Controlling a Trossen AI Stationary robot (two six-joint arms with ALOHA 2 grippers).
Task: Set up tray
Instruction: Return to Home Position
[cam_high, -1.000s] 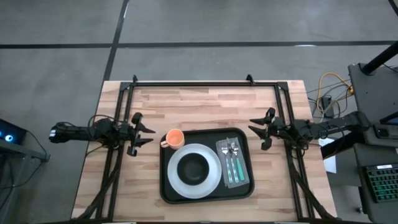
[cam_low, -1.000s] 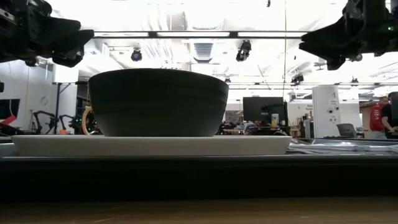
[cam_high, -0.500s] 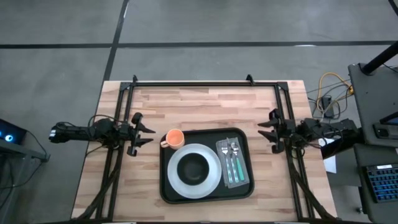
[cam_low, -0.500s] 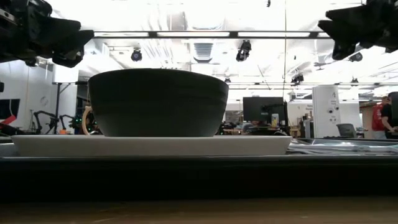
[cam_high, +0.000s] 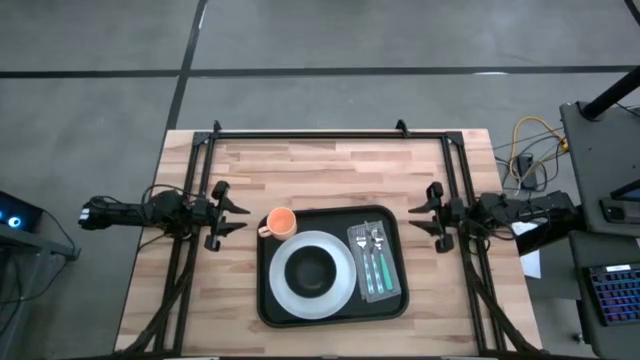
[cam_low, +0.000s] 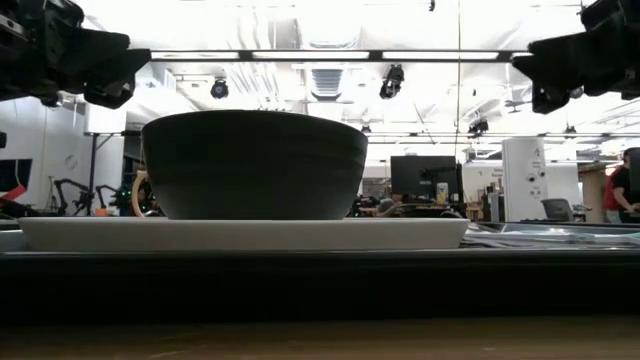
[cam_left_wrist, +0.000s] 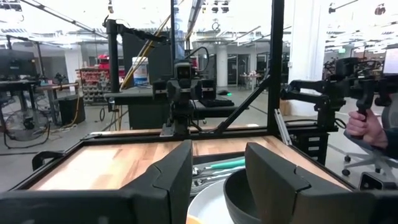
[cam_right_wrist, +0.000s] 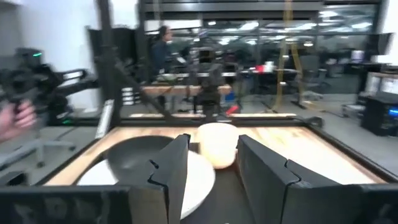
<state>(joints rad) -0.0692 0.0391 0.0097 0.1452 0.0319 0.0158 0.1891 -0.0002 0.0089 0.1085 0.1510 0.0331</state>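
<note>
High view — tray lies between left gripper and right gripper — both part open.

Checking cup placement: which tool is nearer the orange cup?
Left. The left tool hangs beside the orange cup, just off the tray; the right tool is past the tray's opposite side.

The tray is lit evenly from overhead, with only faint, soft shadows thrown beside it on the table. Seen from table height, the bowl on the tray is backlit into dark silhouette, and the ceiling lamps above and behind the tray are burnt out to white glare.
</note>
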